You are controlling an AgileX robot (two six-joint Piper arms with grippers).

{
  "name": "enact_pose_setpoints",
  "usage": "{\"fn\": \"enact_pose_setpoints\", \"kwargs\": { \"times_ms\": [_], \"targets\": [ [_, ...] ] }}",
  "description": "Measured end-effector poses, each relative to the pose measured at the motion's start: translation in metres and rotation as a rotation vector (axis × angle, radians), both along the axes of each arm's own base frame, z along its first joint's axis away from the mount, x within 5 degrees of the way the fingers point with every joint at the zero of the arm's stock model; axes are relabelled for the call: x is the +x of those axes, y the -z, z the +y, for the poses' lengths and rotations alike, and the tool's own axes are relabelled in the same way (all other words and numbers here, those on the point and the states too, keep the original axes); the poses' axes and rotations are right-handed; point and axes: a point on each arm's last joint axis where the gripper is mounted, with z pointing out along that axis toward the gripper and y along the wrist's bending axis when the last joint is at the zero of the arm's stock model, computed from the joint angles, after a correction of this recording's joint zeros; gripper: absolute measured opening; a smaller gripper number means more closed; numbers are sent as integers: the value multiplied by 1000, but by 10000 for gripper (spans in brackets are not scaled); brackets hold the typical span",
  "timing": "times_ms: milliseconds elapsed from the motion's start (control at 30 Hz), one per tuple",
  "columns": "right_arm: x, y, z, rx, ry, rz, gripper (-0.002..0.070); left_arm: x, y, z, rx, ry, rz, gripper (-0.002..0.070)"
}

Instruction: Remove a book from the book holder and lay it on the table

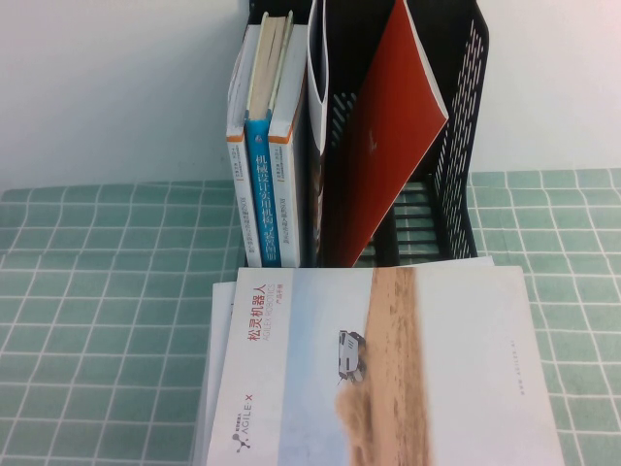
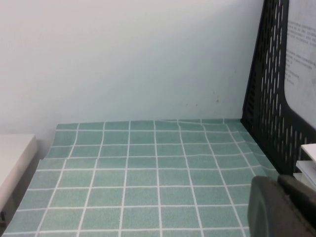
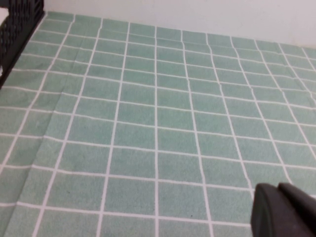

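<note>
Sandy AGILE X brochure [image 1: 388, 374] lies before book holder [image 1: 451, 165].

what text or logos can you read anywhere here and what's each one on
"AGILE·X", with a small logo: lower left of the white-and-sandy brochure lying on the table.
"松灵机器人": red characters on the same cover; the smaller line beside them is too small to read.
"机械设计实用机构...": white characters down the blue book spine in the book holder; the last characters are unclear.
The red book shows no text.
Printed sheet behind the holder wall: blurred, unreadable.
</note>
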Motion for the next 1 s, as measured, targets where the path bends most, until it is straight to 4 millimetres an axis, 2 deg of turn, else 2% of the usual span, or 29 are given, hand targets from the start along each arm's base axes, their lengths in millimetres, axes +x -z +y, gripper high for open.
{"fn": "enact_pose_setpoints", "kwargs": {
  "times_ms": [500, 733, 1000],
  "targets": [
    [0, 0, 0, 0, 0, 0, -2, 0, 0, 0, 0, 0, 0, -3],
    [0, 0, 0, 0, 0, 0, -2, 0, 0, 0, -57, -3, 6, -2],
    [0, 0, 0, 0, 0, 0, -2, 0, -13, -1, -167, 12, -124, -2]
  ]
}}
